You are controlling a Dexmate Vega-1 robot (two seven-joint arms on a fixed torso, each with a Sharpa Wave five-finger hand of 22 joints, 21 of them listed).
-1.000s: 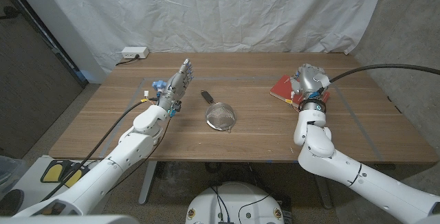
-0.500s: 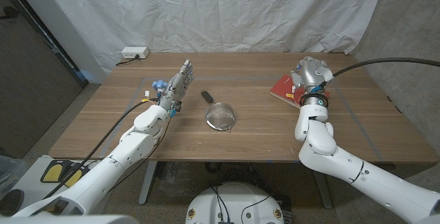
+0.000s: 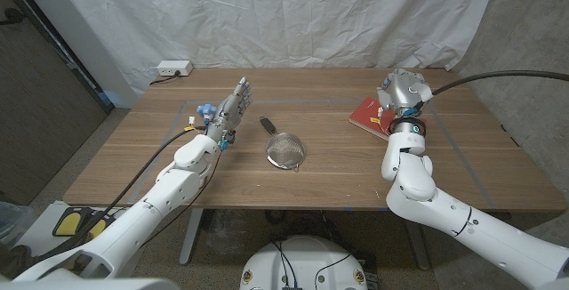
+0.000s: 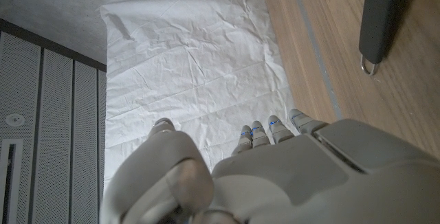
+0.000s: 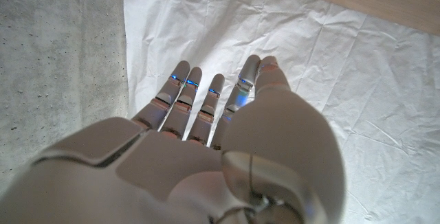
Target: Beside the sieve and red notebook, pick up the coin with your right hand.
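A metal sieve [image 3: 285, 151] lies at the table's middle, its dark handle [image 3: 267, 125] pointing to the far left. The same handle [image 4: 380, 16] shows in the left wrist view. The red notebook [image 3: 363, 115] lies at the far right. My right hand [image 3: 402, 91] hovers over the notebook's far end. In the right wrist view its fingers [image 5: 206, 100] are half curled, the thumb against the index finger, and hold nothing. My left hand [image 3: 231, 109] stands left of the sieve, fingers straight and apart, holding nothing.
A small blue part is mounted on my left wrist. A white power strip [image 3: 172, 68] lies at the table's far left edge. A white curtain [image 3: 293, 14] hangs behind the table. Bare wood [image 3: 338, 174] stretches between sieve and right arm.
My right hand has lifted and shifted slightly farther and to the right over the notebook. The left hand and the sieve have stayed put.
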